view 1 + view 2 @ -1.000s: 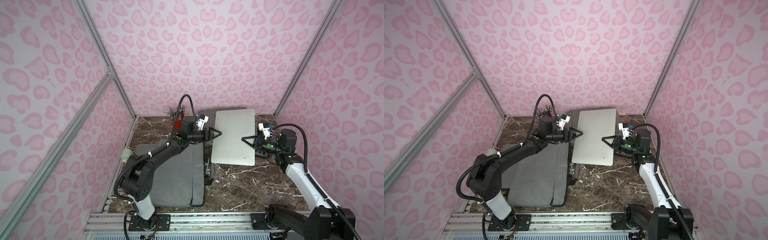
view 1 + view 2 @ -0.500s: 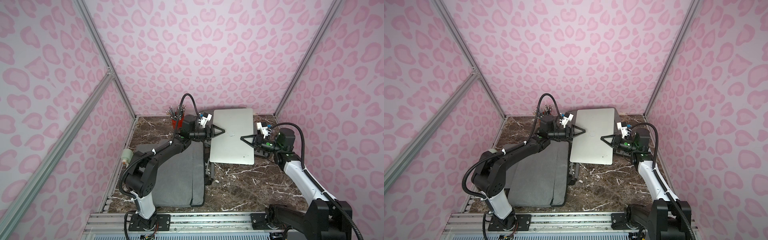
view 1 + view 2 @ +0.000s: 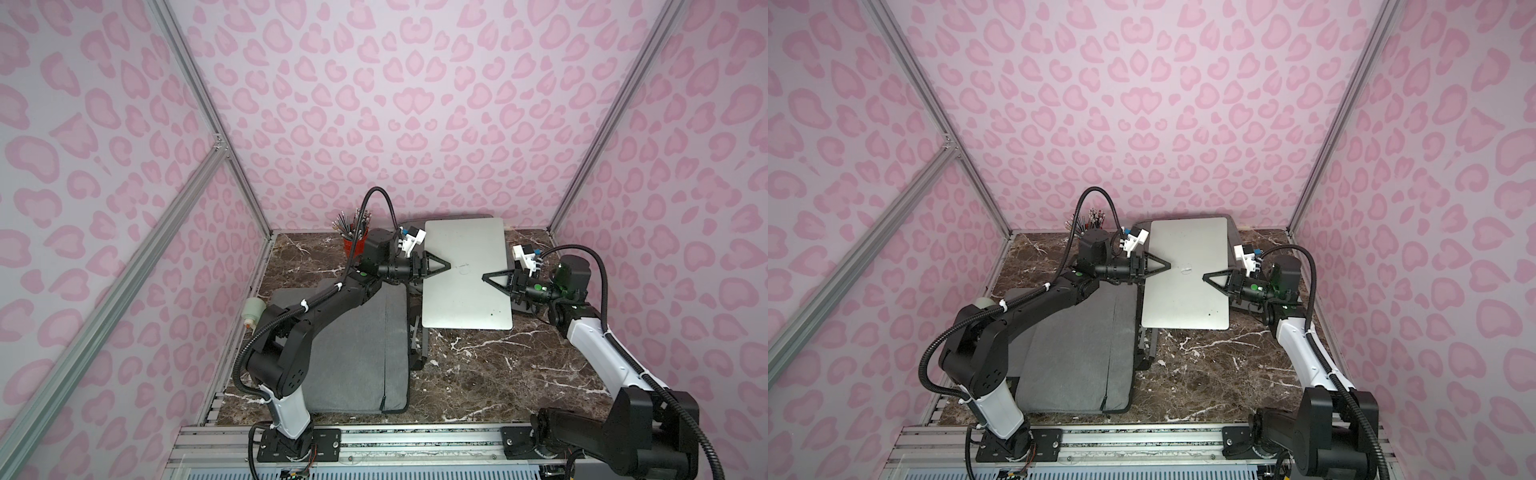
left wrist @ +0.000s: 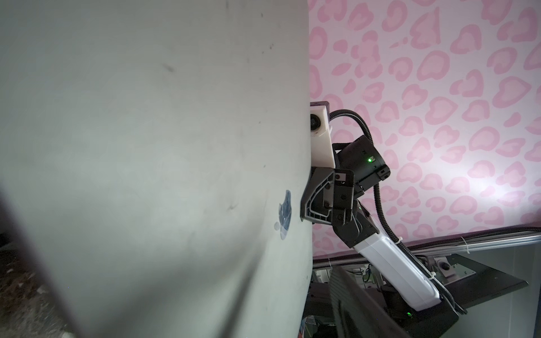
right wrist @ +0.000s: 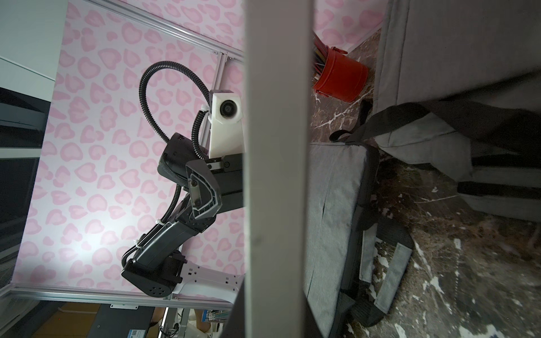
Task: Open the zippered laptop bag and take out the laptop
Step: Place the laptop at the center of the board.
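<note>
Currently you hold one laptop (image 3: 465, 272) aloft: right gripper (image 3: 487, 277) pinching its edge, left gripper (image 3: 445, 266) open at the opposite edge.

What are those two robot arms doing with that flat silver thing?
The right one is holding a laptop up between them, above the table. The left tool is open at one long edge and the right tool grips the opposite one. The grey bag it belongs in lies flat on the table under the left arm, so the laptop is already out. A red pencil cup stands at the back.
</note>
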Motion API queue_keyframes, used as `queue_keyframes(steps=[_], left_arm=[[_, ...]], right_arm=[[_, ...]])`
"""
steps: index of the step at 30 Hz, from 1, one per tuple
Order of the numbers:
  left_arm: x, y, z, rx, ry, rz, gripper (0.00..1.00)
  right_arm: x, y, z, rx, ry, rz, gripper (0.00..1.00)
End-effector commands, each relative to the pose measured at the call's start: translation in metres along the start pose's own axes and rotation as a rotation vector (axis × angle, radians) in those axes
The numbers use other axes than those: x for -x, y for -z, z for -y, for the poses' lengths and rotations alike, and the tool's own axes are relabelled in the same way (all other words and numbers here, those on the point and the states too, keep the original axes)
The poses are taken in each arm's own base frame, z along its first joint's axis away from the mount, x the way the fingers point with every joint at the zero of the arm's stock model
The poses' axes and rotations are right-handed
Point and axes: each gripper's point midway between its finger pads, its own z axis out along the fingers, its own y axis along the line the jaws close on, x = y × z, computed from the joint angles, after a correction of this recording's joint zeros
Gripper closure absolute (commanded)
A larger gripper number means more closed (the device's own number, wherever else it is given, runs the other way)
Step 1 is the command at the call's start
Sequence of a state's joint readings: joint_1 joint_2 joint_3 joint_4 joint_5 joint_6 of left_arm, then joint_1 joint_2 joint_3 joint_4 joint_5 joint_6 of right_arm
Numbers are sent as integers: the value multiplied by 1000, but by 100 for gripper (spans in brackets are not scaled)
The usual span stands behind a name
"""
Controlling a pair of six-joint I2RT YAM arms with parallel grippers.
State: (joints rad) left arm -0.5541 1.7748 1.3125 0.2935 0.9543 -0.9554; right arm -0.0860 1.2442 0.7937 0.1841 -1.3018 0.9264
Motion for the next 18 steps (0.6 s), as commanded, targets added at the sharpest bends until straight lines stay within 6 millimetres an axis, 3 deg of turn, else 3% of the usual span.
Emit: queue_keyframes(steps=[1,6,11,18], left_arm=[[5,3,31,-76,-130,-4,26],[10,5,31,-64,-129,23,26],[19,8,44,-102,-146,65,26],[22,11,46,-115,-137,63,26]], right_arm=[[8,1,6,-30,21,45,100],[13,9,4,-20,18,74,100],[13,11,-5,6,17,77,100],[17,14,-30,67,38,89,100]])
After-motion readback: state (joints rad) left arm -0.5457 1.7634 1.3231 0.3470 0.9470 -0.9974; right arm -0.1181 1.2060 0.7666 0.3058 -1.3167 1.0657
